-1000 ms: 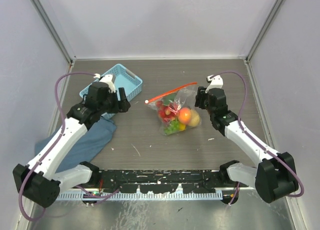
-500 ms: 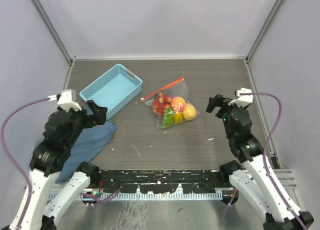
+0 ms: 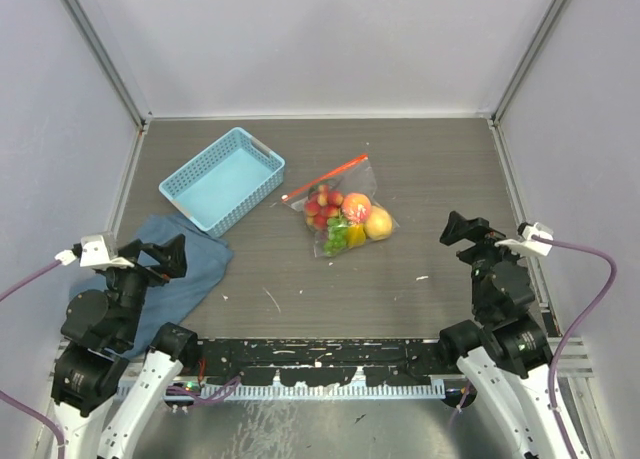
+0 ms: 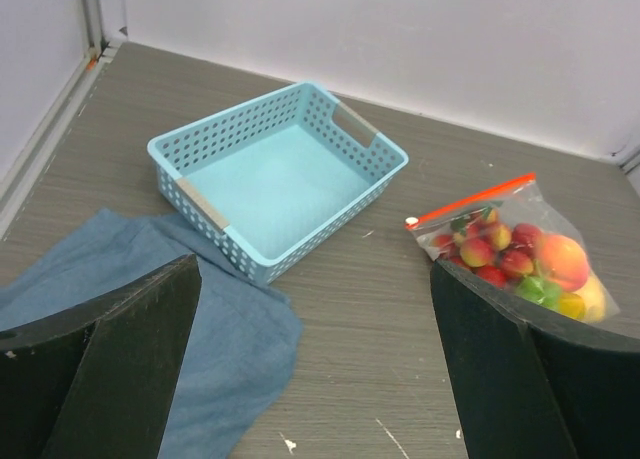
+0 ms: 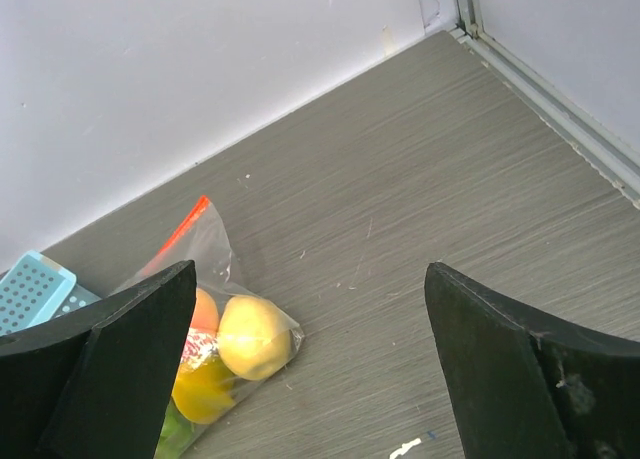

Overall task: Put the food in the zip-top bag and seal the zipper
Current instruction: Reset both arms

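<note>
Nearest the arm bases, at either side of the grey wood-grain desk (image 3: pixel 420 169): the left tool (image 3: pixel 160 251) and the right tool (image 3: pixel 468 226), matte black flat-faced fingers (image 4: pixel 120 359) spread wide, gripping nothing. Below and ahead of the left tool, a soft blue cloth (image 3: pixel 185 274), rumpled, one edge touching a light blue plastic basket (image 3: pixel 222 179) with perforated walls, rectangular, set at an angle. Mid-desk, well apart from both tools and roughly between them: the clear, crinkly zip-top bag (image 3: pixel 340 214), lying flat. Inside, the food (image 3: pixel 345 219), bunched at the near end: a round orange-pink peach, a smooth yellow fruit, small glossy red berries, green grapes. Along the bag's far mouth edge, the thin red-orange zipper (image 3: pixel 325 178), straight, a small white tab (image 4: pixel 410 221) at its left end; closed or not, impossible to tell. Beyond, plain pale walls (image 3: pixel 320 39).
</note>
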Controlling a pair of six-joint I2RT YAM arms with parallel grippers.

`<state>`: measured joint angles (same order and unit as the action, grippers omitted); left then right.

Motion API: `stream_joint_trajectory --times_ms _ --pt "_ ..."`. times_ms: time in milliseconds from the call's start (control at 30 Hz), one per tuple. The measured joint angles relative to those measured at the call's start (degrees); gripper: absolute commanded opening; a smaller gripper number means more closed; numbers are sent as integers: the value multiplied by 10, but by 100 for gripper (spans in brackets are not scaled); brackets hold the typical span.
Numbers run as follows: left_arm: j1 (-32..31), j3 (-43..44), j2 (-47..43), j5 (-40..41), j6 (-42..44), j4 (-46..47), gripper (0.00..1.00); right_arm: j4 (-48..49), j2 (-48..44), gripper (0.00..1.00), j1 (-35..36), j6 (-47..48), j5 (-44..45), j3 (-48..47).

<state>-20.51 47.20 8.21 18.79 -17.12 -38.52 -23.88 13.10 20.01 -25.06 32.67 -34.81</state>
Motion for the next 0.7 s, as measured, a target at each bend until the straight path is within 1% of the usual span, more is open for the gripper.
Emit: stream_joint_trajectory --times_ms 100,367,700 --pt "0 -12 -5 10 0 -1 98 -2 -12 100 0 -8 0 15" --pt "0 -13 0 16 0 -1 98 2 -31 100 0 -15 -7 48" --pt "0 -13 10 16 0 -3 98 12 -35 100 0 -12 -10 50"
